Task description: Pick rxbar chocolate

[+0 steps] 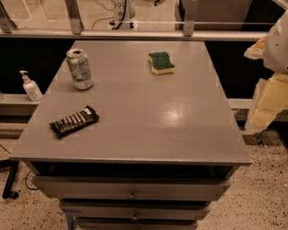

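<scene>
You have dim, warm light: a soft glare patch sits on the flat grey tabletop, and the pale gripper at the right edge is lit yellowish.

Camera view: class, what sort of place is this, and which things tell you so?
Probably a lab or workshop, not a home: a grey drawer cabinet on speckled floor, a glass partition behind, a pump bottle on a ledge. The claw hangs at the right edge, beside the cabinet.

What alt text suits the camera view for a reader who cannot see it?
A dark rxbar chocolate lies front-left on a grey table, a soda can upright behind it, a sponge at the back; the robot's tool hangs beyond the table's right edge.
</scene>
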